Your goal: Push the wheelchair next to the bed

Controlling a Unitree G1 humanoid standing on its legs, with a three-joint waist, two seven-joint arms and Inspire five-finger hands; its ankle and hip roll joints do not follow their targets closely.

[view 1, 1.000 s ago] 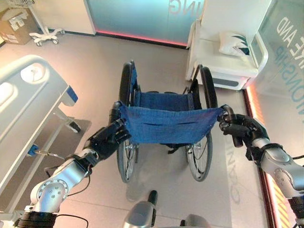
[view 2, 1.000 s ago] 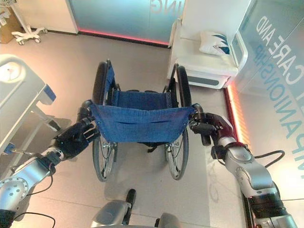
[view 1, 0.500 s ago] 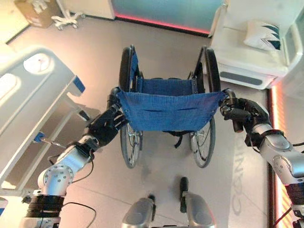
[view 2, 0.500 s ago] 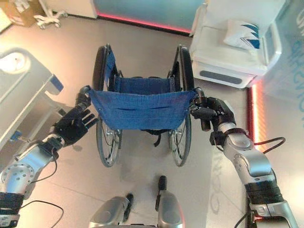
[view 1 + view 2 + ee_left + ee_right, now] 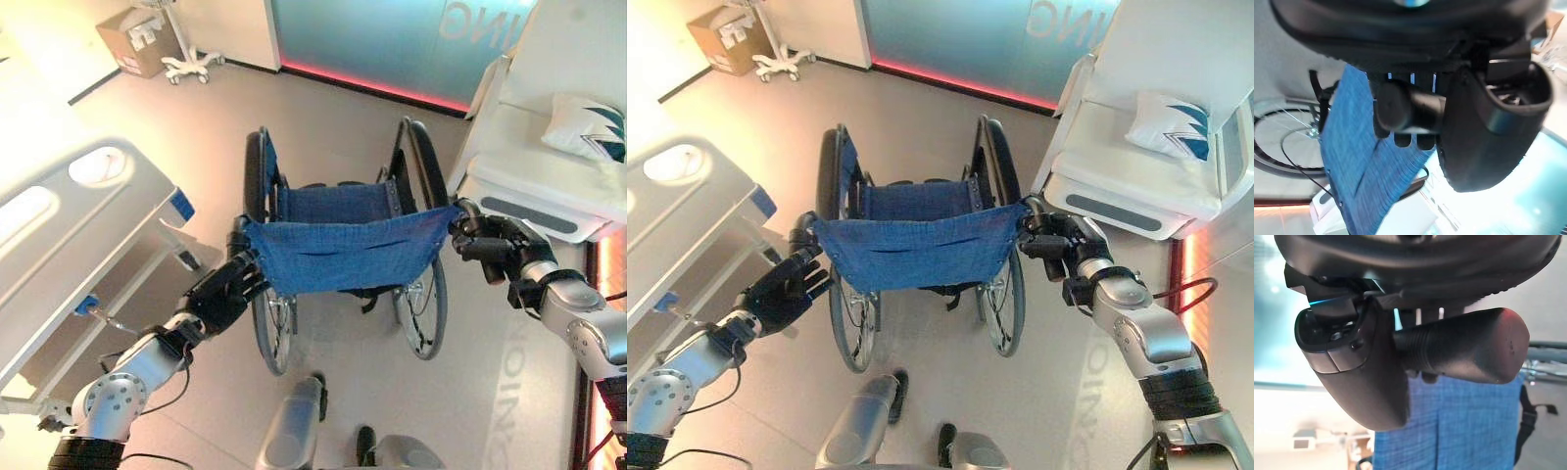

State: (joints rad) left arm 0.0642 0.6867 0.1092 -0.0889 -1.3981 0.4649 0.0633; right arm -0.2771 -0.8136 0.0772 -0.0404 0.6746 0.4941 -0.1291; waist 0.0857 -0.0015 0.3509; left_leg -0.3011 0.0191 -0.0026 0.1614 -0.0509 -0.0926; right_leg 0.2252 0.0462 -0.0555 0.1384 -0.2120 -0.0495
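Nearest, the left hand [image 5: 223, 297] has its dark fingers curled round the black ribbed push handle [image 5: 1400, 110] at the left rear of the wheelchair; in its wrist view the handle's rounded end sticks out between thumb and fingers. The right hand [image 5: 497, 252] is likewise wrapped round the other black rubber push handle [image 5: 1469, 352], whose blunt, finely grooved end juts past the thumb.

Between the 2 hands hangs the folding wheelchair's blue woven-fabric backrest [image 5: 345, 254], slack and sagging, with a stitched seam across it. Beyond it lie the matching blue cloth seat [image 5: 333, 204] and, on either side, 2 large spoked wheels with black tyres [image 5: 423, 166], the thin wire spokes glinting low down. The wheelchair [image 5: 917, 230] stands on a smooth pale grey floor [image 5: 216, 117], in the middle, facing away.

To the left and near is the white hospital bed [image 5: 69, 225], its moulded plastic end board with rounded oval cut-outs and a blue corner piece; the wheelchair is near it but apart. To the right stands a white padded armchair [image 5: 1136, 166] carrying a white cushion with a dark teal leaf pattern [image 5: 1172, 125]. Far left are a brown cardboard box [image 5: 137, 41] and a white wheeled stand base [image 5: 189, 67], by a white wall, left of a frosted teal glass wall [image 5: 372, 39] with a red-lit strip along its foot.
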